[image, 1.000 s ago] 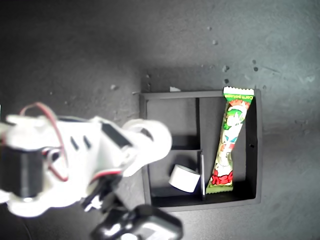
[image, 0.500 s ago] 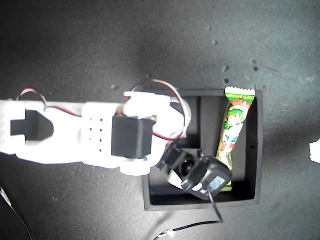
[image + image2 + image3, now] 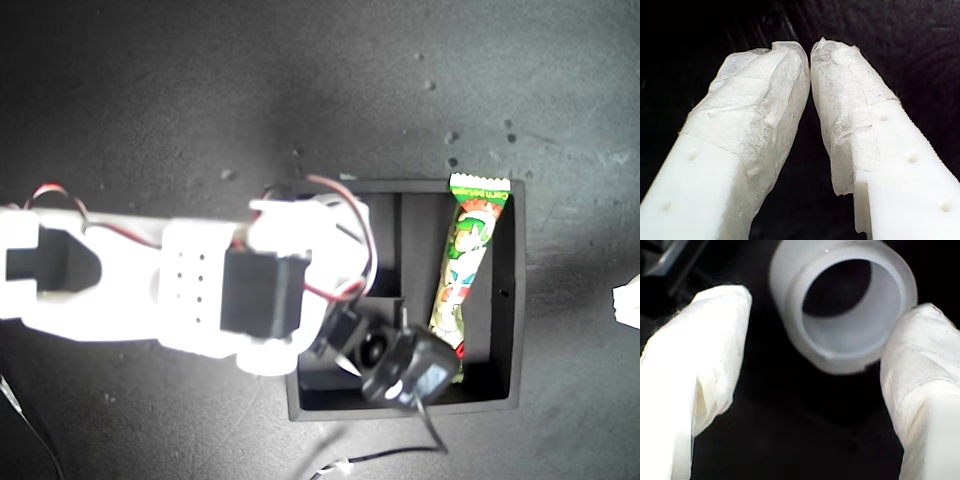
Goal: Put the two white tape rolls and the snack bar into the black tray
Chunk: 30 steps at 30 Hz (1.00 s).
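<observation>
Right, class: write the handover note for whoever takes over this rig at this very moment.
My second gripper: open, a white tape roll just ahead of its fingertips, one pad touching or nearly touching it, over the black tray.
My first gripper: nearly shut, nothing in it, not identifiable in the exterior view.
Snack bar: lying in the tray's long compartment, on the exterior view's right.
Done: snack bar in. The roll at my second gripper appears to be in the tray, though the arm hides it from the exterior view.
Left: make sure the roll at my second gripper is in the tray; the other tape roll is already in the lower-left compartment.
</observation>
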Motion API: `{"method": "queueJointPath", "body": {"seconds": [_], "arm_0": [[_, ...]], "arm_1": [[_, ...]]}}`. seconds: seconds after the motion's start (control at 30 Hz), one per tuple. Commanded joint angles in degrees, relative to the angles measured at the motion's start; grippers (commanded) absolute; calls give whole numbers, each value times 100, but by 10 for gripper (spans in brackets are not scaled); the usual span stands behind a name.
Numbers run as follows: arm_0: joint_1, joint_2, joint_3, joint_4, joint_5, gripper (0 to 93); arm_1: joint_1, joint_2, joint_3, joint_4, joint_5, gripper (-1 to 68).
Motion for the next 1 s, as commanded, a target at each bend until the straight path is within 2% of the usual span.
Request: {"method": "queueJointPath", "body": {"seconds": [0.0, 0.23, 0.3, 0.4, 0.57, 0.87, 0.97], "arm_0": [[-9, 1784, 703, 97, -114, 167], [-642, 4649, 4307, 26, -185, 4], [-773, 5159, 5458, -123, -237, 2], [-896, 6003, 7400, -896, -132, 1], [-1081, 8033, 10336, -2347, -167, 1], [-1450, 12322, 14968, -3735, -765, 2], [-1433, 14054, 16119, -3735, -853, 2]], "arm_1": [[97, 88, 176, -123, 141, -2], [281, 343, 1547, -853, 264, -3], [378, 694, 1881, -861, 229, -3], [527, 1415, 2285, -580, 158, -4], [677, 2962, 2997, 431, 229, -5], [1028, 2988, 2997, 1090, -167, -4], [1037, 2988, 2997, 1283, -167, -5]]}}
